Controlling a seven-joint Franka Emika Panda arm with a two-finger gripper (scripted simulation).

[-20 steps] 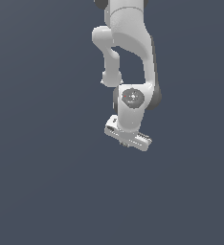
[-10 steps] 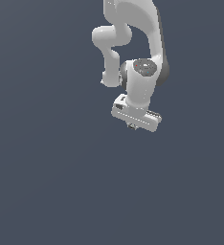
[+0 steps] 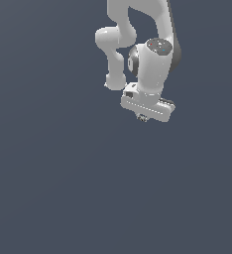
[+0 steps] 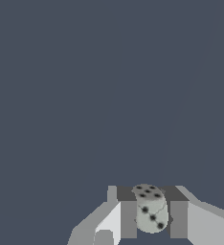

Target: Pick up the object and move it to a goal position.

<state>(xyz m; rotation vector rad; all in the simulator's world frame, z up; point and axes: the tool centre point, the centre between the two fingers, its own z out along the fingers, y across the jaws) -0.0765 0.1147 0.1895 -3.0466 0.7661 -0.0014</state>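
Plain dark slate-grey backdrop [image 3: 48, 188]

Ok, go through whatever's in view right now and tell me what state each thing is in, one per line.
gripper: shut on the die, a finger pressed against each side.
die: held between the fingers, lifted off any surface, dotted faces showing in the wrist view.
arm: bent over, wrist pointing down.

The arm [image 3: 147, 64] was glossy white with rounded, bulbous joints and dark grey seams. A grey disc with tiny specks capped the joint above the flat, boxy white gripper [image 3: 143, 118].
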